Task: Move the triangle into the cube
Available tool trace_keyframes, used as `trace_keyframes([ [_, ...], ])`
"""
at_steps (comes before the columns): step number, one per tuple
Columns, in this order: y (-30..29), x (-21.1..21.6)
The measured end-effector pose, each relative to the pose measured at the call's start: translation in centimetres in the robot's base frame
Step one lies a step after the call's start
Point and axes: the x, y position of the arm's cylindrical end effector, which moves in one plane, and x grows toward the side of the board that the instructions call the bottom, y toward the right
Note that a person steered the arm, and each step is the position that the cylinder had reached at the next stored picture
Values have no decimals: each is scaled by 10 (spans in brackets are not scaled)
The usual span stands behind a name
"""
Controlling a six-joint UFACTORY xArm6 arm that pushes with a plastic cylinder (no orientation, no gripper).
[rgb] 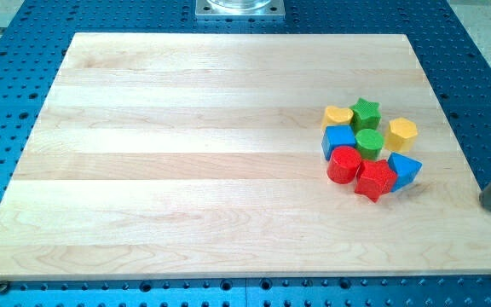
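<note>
The blocks sit bunched together on the wooden board (186,153) at the view's right. The blue triangle (406,168) is at the bunch's lower right, touching the red star (375,179). The blue cube (338,139) is on the bunch's left side, with the green cylinder (369,141) and the red star (343,164) between it and the triangle. My tip (488,204) is at the view's right edge, lower right of the triangle and apart from all blocks.
A yellow heart (337,114) and a green star (366,111) sit along the top of the bunch, and a yellow hexagon (401,133) is above the triangle. Blue perforated table (24,34) surrounds the board. A metal mount (239,8) stands at the view's top.
</note>
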Motion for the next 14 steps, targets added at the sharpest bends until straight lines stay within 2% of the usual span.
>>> trace_keyframes([
  [3, 0, 0],
  [4, -10, -1],
  [5, -50, -8],
  [9, -66, -12],
  [10, -66, -30],
  [14, -142, -35],
])
